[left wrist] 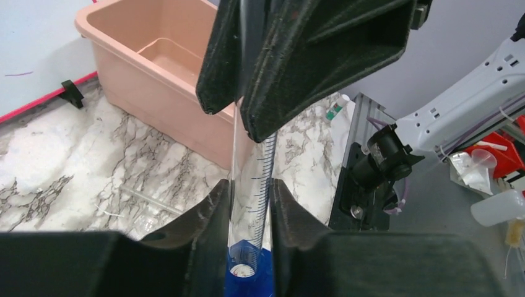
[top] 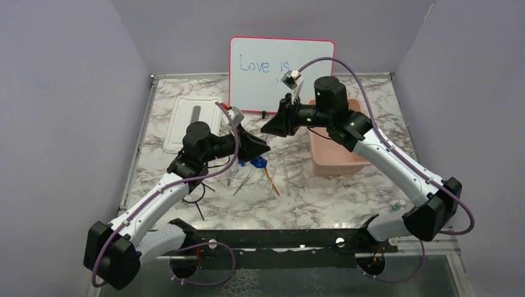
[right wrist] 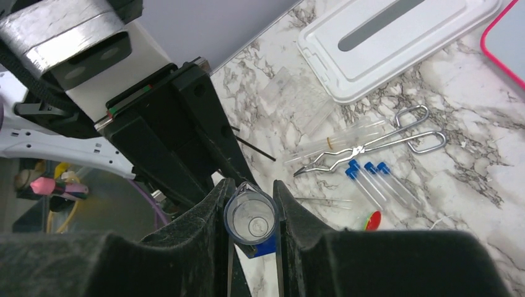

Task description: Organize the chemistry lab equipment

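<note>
Three blue-capped tubes [right wrist: 381,185], one tongs [right wrist: 371,143], one graduated cylinder [right wrist: 250,216]

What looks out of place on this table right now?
The graduated cylinder is held in the air, caught at both ends: the left gripper clamps its blue-based end, the right gripper its open mouth. Otherwise, tongs and blue-capped tubes lie loose on the table, nothing visibly spilled or broken.
</note>
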`<state>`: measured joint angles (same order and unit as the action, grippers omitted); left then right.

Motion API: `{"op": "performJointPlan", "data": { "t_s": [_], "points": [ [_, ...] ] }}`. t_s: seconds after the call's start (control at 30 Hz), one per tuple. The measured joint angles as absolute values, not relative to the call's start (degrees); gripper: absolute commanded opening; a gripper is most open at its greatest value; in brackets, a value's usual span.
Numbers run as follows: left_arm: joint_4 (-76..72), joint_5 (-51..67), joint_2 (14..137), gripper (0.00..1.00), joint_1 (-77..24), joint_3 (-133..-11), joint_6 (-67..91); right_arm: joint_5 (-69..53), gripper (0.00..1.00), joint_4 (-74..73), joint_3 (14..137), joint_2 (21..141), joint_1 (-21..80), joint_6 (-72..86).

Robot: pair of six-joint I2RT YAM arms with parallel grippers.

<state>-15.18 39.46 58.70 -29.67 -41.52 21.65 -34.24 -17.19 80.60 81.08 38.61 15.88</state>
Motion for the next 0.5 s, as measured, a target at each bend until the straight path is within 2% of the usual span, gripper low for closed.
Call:
{"op": "performJointPlan", "data": {
  "t_s": [0.07,0.2,0.33,0.5],
  "points": [
    [-15.3,39.6,58.4,0.09,-30.0,-41.2,20.6,-34.7,0.32,-17.1,79.6,80.3,38.6,17.1],
    [-15.2,39.4,57.6,0.00,-30.8,-40.7,19.7,-34.8,0.40,-15.9,78.1,79.6,38.5,18.8],
    [-15.3,36.9,57.6,0.00,-31.6,-40.7,21.3,-33.4,0.45,-12.8,74.3,78.4,38.5,22.3],
    [-15.1,32.0,58.3,0.00,-32.5,-40.7,26.7,-28.7,0.41,-6.8,67.7,77.2,38.5,27.7]
  ]
}}
